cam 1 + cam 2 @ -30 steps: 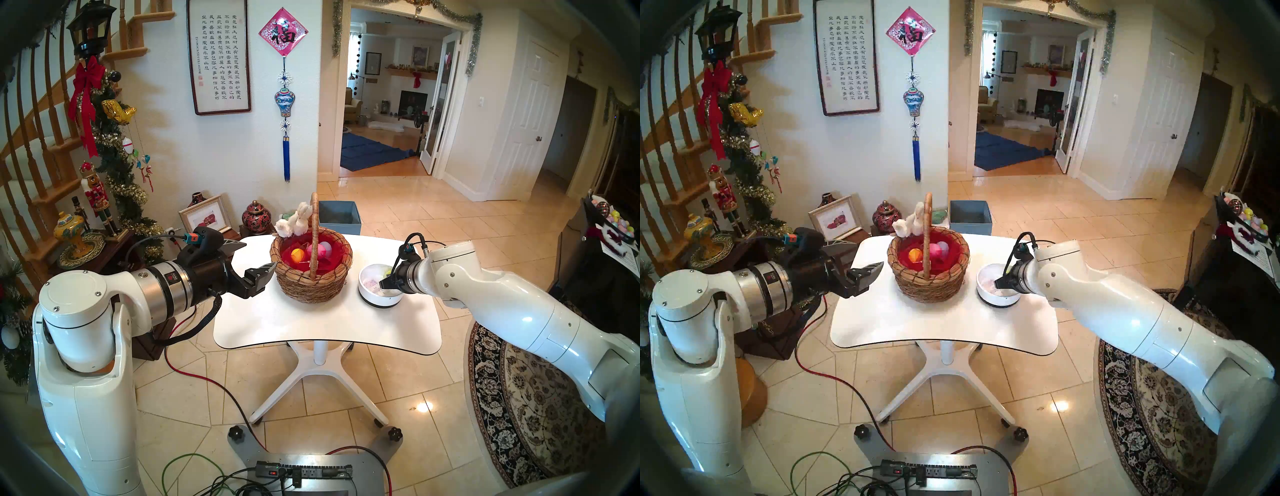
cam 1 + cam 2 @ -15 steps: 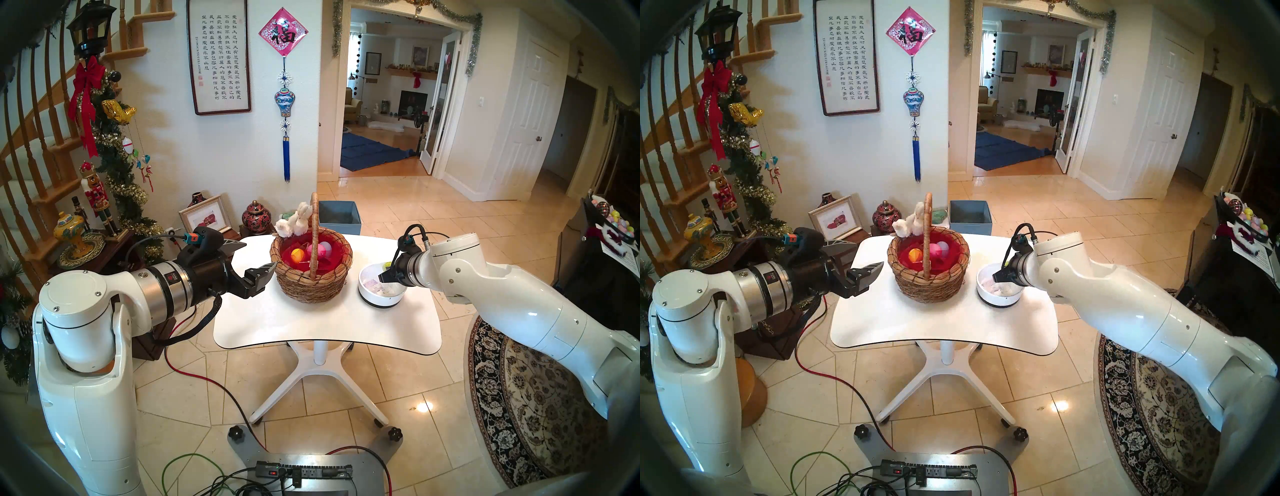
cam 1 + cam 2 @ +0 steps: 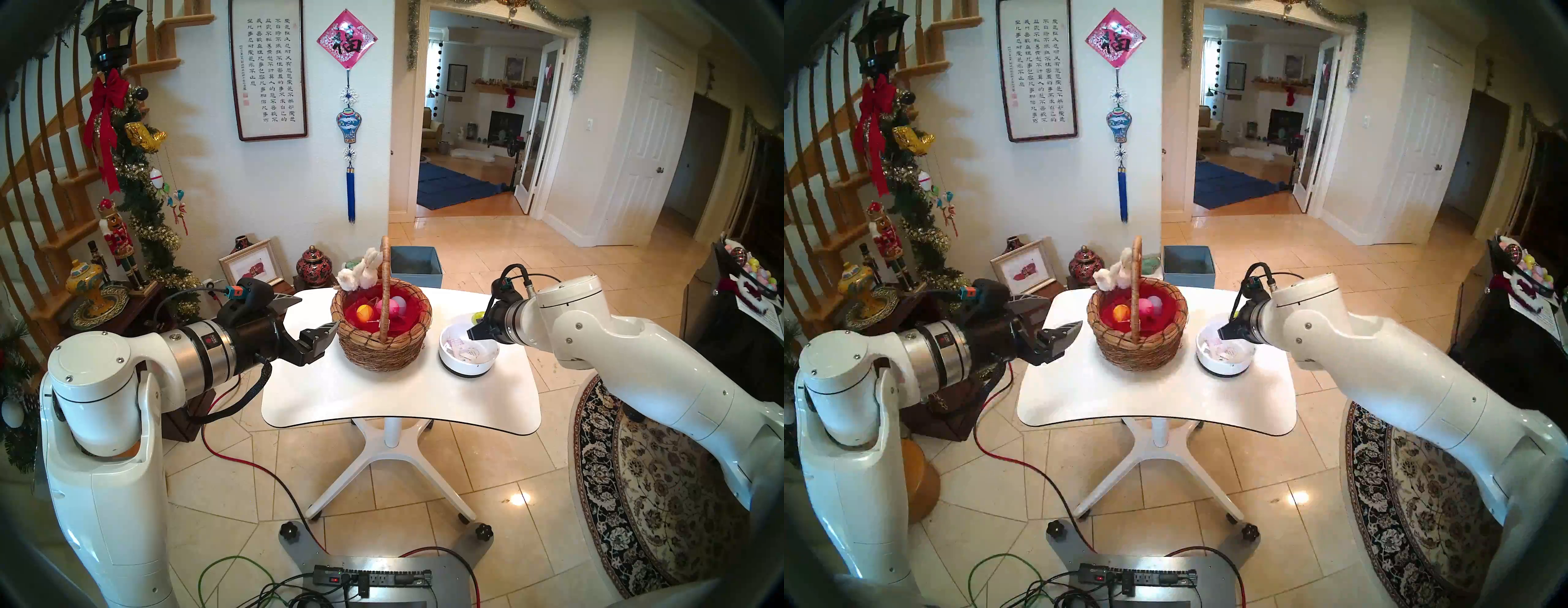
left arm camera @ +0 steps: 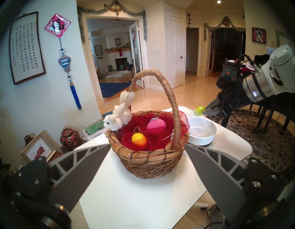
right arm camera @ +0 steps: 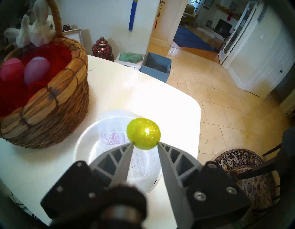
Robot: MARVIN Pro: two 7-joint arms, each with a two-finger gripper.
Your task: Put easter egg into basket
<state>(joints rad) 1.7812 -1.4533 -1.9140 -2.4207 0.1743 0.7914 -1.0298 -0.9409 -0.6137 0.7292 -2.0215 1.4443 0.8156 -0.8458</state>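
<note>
The round wicker basket (image 3: 382, 344) with red lining and a white plush bunny (image 4: 119, 117) stands mid-table. An orange egg (image 4: 138, 140), a pink egg (image 4: 156, 127) and a lilac egg (image 5: 36, 71) lie in it. My right gripper (image 5: 145, 143) is shut on a glittery green easter egg (image 5: 143, 133), held just above the white bowl (image 5: 83, 139), to the right of the basket. From the left wrist view the green easter egg (image 4: 199, 110) sticks out of the right gripper (image 4: 206, 111). My left gripper (image 3: 318, 312) is open, empty, just left of the basket.
The white pedestal table (image 3: 382, 403) carries only the basket and bowl. A blue square box (image 3: 415, 261) sits on the floor behind it. A side table with a red jar (image 3: 313, 265), a picture frame and ornaments stands at the left. A patterned rug (image 3: 645, 488) lies at the right.
My right gripper has risen out of the white bowl with the green egg and its arm has lifted. The left arm and basket have not moved.
</note>
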